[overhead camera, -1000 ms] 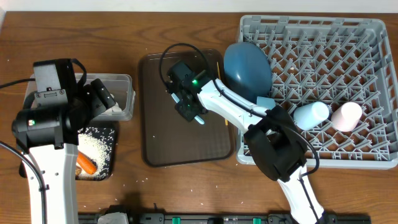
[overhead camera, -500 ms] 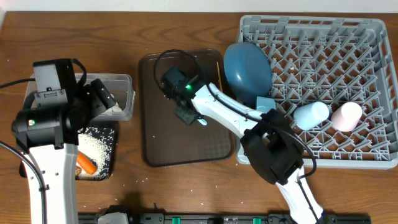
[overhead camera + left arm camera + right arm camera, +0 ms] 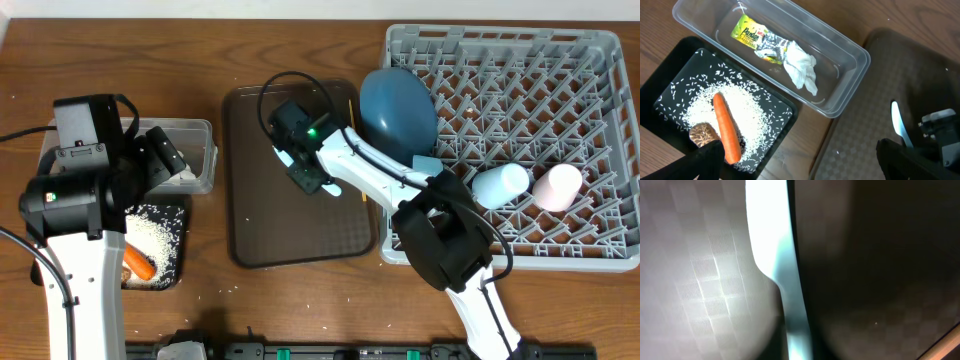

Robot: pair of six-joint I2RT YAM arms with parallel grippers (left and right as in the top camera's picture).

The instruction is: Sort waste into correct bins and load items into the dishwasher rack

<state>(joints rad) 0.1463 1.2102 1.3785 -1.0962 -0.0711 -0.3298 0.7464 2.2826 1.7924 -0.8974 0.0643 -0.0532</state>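
My right gripper [image 3: 306, 168] hovers low over the brown serving tray, right over the light-blue knife [image 3: 284, 157], whose ends show on both sides of it. In the right wrist view the knife [image 3: 770, 230] runs down the middle of the frame and the blurred fingertips show at the bottom, on both sides of it. My left gripper [image 3: 802, 167] is open above the bins, holding nothing. The clear tub [image 3: 850, 55] holds the wrapper [image 3: 752, 37] and tissue [image 3: 800, 67]. The black tray [image 3: 670, 85] holds the carrot [image 3: 726, 127], rice [image 3: 755, 107] and brown lump [image 3: 702, 134]. The rack [image 3: 600, 60] carries the dark-blue plate [image 3: 398, 105], light-blue cup [image 3: 500, 183] and pink cup [image 3: 557, 186].
The brown serving tray [image 3: 260, 230] lies between the bins and the rack. A thin chopstick [image 3: 351, 110] rests along its right side, near the plate. The right arm reaches over the rack's front left corner.
The right gripper swung a little left over the brown tray and came back right. The knife's tip now shows at its upper left. The left arm has not moved.
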